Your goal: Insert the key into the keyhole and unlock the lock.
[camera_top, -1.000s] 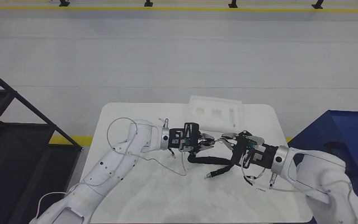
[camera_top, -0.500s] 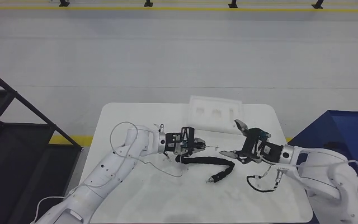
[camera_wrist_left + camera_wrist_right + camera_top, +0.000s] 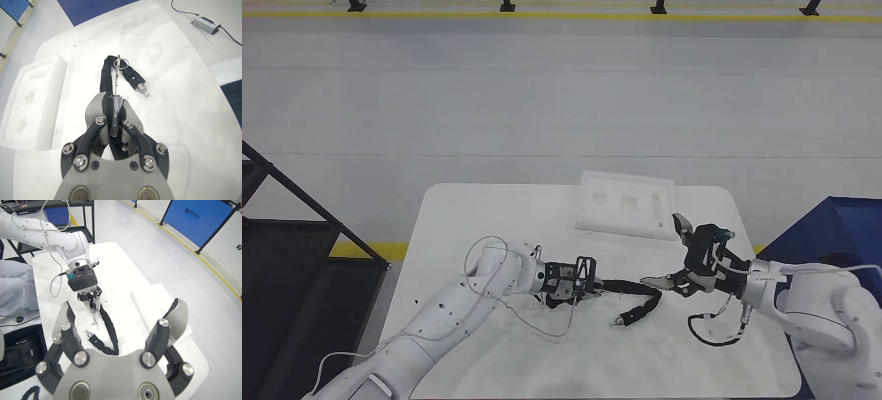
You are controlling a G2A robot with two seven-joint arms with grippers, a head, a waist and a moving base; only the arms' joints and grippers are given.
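My left gripper point(image 3: 113, 100) is shut on the chrome lock cylinder point(image 3: 115, 113), low over the white table point(image 3: 179, 113). The key point(image 3: 117, 75) sticks out of the keyhole, with its ring point(image 3: 123, 63) at the far end. The lock's black fabric-covered chain point(image 3: 105, 75) loops across the table, and its free metal pin end point(image 3: 142, 90) lies loose. In the top view the left gripper point(image 3: 582, 278) sits at the table's middle. My right gripper point(image 3: 667, 255) stands wide open to its right, a short way from the key and touching nothing. The right wrist view has the right gripper point(image 3: 122, 304) facing the key point(image 3: 94, 317).
A white foam tray point(image 3: 627, 203) with cut-out recesses lies at the table's far edge. A blue bin point(image 3: 842, 230) stands off the table's right side, and a black rack point(image 3: 292, 270) off the left. A power adapter point(image 3: 205, 21) lies on the floor.
The right gripper opened, let go at the key and drew back to the right. The left gripper carried the lock with the key toward the near side and lower.
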